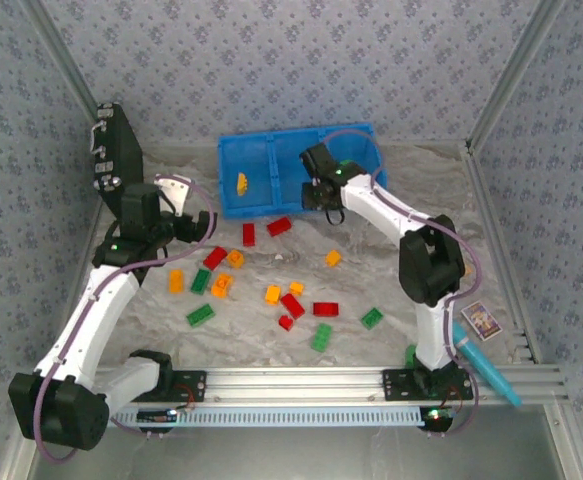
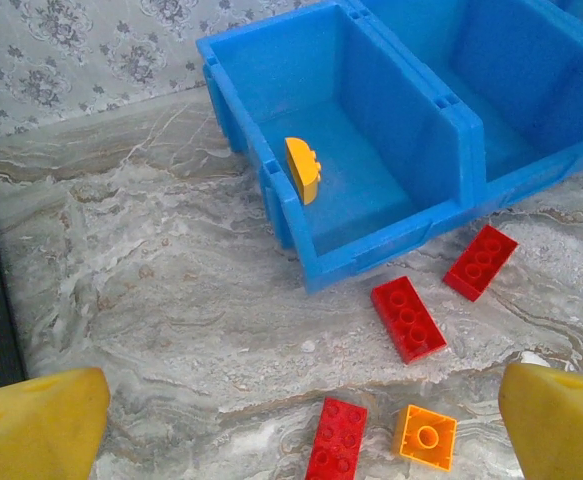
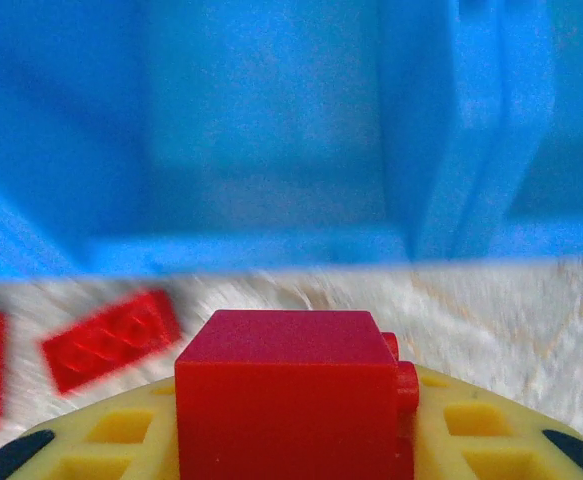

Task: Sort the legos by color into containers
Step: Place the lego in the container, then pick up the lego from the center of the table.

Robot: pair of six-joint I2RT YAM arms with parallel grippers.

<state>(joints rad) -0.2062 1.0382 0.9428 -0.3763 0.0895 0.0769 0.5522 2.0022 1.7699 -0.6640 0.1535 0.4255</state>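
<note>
Top external camera looks down on a grey-white marbled tabletop closed in by pale patterned wallpaper walls, with a ribbed aluminium rail along its near edge. At the far edge sits a bright blue plastic bin of three compartments, and a black hard case stands in the far left corner. Over the middle of the tabletop lie scattered small red, orange-yellow and green studded plastic legos. One orange-yellow rounded brick rests in the bin's left compartment. By the right edge lie a cyan plastic tube and a flat printed card. Bare marbled surface lies between the scattered bricks and the right edge, with a narrower strip between them and the near rail. The left gripper hangs near the bin's left near corner, fingers spread wide with nothing between them. The right gripper is at the bin's near wall, clamped on a red studded plastic brick.
</note>
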